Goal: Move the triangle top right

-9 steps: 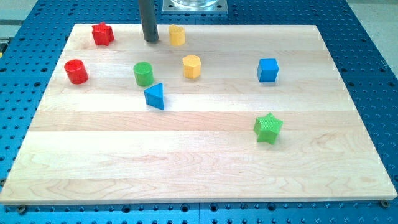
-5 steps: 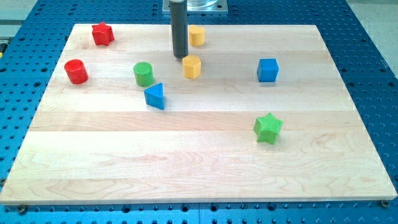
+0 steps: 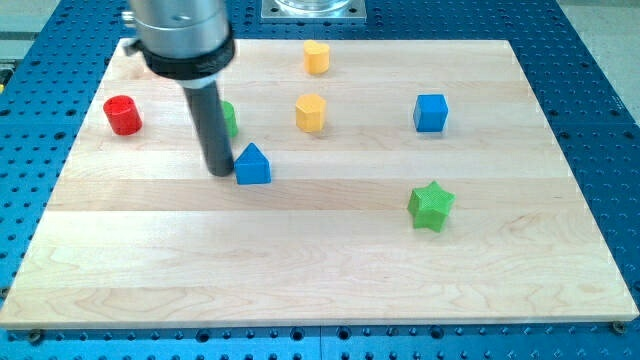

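With no gripper to open or close, my tip [image 3: 218,172] touches the left side of the blue triangle [image 3: 252,165], a light, stiff block likely to slide easily toward the worktop [image 3: 330,270]'s top right corner.

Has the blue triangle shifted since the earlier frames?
Yes, slightly: the blue triangle has turned and nudged toward the view's right, judged against the yellow block. My tip sits against its left.

On my wooden board [image 3: 300,260] I see a red cylinder [image 3: 122,115] at the view's left and two yellow blocks [image 3: 316,57] [image 3: 311,112] near the top centre. A blue cube [image 3: 430,112] sits toward the view's right, with a green star [image 3: 431,206] below it. A green block [image 3: 229,118] is partly hidden, its shape unclear.
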`<state>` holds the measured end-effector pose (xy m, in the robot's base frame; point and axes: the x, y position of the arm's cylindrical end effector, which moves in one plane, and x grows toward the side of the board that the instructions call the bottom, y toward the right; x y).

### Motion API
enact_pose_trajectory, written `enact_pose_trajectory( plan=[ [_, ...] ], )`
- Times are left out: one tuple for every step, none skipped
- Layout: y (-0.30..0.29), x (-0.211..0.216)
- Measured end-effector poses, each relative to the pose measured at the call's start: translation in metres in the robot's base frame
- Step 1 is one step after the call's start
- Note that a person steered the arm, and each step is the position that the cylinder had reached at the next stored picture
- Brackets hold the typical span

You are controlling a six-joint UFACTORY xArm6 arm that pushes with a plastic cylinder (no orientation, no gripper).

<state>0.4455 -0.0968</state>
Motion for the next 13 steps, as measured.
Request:
enact_pose_trajectory(
  plan=[
    [0.064,0.002],
    [0.061,0.049],
    [0.096,0.035],
    [0.110,-0.020],
    [0.144,-0.013],
    [0.152,-0.029],
    [0.155,-0.082],
    [0.154,-0.119],
    [0.139,-0.121],
    [0.201,-0.146],
    [0.199,-0.168],
    [0.187,-0.177],
    [0.226,-0.197]
  ],
)
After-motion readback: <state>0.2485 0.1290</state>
